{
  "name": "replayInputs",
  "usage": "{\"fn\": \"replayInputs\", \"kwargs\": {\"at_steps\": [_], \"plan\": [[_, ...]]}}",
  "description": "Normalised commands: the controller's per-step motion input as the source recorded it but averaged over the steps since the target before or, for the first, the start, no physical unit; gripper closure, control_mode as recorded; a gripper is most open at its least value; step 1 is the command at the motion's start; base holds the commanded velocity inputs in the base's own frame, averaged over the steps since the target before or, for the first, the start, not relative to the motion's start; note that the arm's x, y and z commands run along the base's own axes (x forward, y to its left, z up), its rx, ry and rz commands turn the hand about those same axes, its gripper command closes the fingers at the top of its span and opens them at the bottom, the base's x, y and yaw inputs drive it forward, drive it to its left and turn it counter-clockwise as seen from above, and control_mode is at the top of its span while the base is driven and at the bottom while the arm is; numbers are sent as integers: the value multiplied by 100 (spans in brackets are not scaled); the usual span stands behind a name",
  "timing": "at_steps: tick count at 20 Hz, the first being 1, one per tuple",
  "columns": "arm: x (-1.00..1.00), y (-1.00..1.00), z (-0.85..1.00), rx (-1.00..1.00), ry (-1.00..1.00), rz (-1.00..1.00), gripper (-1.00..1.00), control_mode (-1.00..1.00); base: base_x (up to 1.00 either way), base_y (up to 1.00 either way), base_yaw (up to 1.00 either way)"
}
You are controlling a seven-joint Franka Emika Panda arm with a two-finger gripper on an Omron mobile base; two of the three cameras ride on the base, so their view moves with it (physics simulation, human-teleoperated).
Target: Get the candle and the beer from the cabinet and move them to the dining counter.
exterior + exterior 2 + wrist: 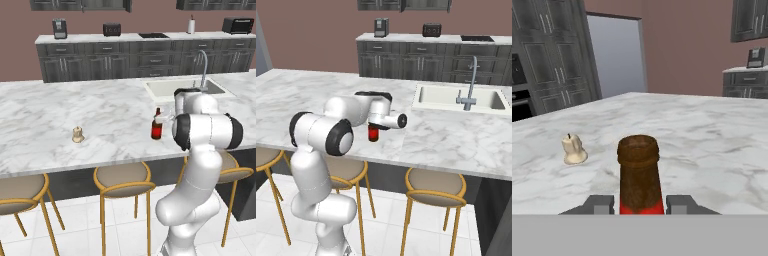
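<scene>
Marble fills the middle of both base views: the bench [60, 107], a white grey-veined island top, runs across the frame with round stools [122, 176] tucked under its near edge and a sink [165, 89] with its faucet [202, 70] at the right of the left base view. Going from the left of that view, the candle [77, 134] stands upright and alone on the bench at centre left, so by the look of it that half of the job is finished. Well to its right, near frame centre, the beer [157, 125] stands upright with its base on or just over the marble; I cannot tell which. The end effector [162, 118] is at its neck, and in the hand view the two dark fingertips [601, 204] sit close on either side of the red label at the bottom centre, narrowly closed around the bottle, with the candle at lower left of that frame. Across the top of the left base view runs the wall counter with a toaster [111, 29], and the cabinet [80, 5] hangs at the upper left edge. My judgement: only the candle is placed on the bench, and what is left is to carry the beer on, set it down, let go of it and draw the arm clear.
</scene>
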Motion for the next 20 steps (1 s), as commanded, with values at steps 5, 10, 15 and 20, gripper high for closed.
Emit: {"fn": "replayInputs", "kwargs": {"at_steps": [5,10,15,20], "plan": [[11,0,-9,0,-6,0,100,-100,0,0,0],[16,0,-5,0,-4,0,100,-100,0,0,0],[24,6,-1,-1,0,0,100,-100,0,0,0],[31,18,-4,-3,5,0,100,-100,0,0,0]]}}
